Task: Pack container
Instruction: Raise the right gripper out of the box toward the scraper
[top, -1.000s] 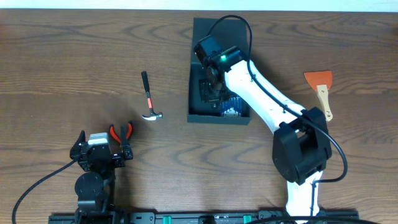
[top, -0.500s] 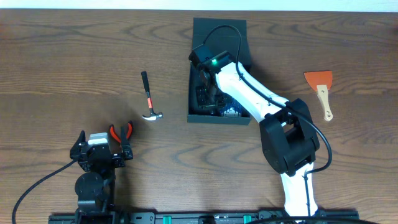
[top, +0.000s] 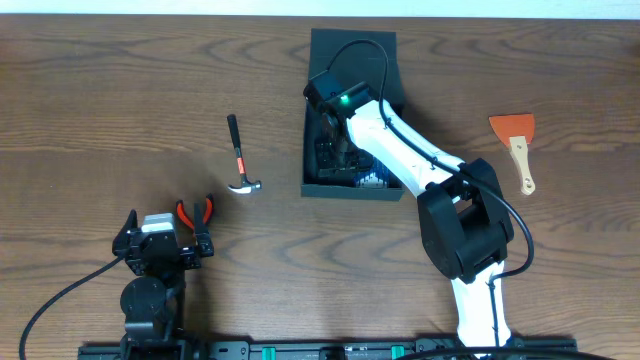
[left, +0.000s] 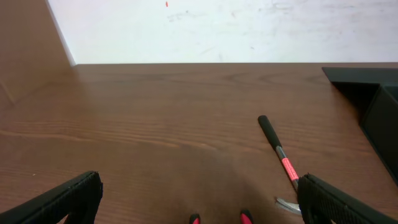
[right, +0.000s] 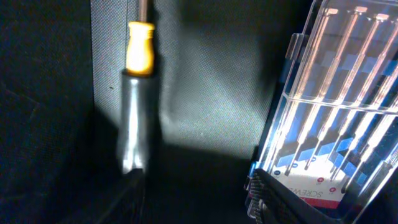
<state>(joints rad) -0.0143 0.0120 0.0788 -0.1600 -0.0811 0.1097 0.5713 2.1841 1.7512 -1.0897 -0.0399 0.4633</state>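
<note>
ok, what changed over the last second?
The right arm swung left over the container. The right gripper opened, apparently releasing the black-handled screwdriver near the screwdriver-bit case. The hammer, pliers, scraper and open left gripper are unchanged.

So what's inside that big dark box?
A clear-lidded blue plastic case of small screwdrivers and a black-handled screwdriver with a yellow-orange collar lie inside the dark square cardboard box. The white robot arm covers the rest.
</note>
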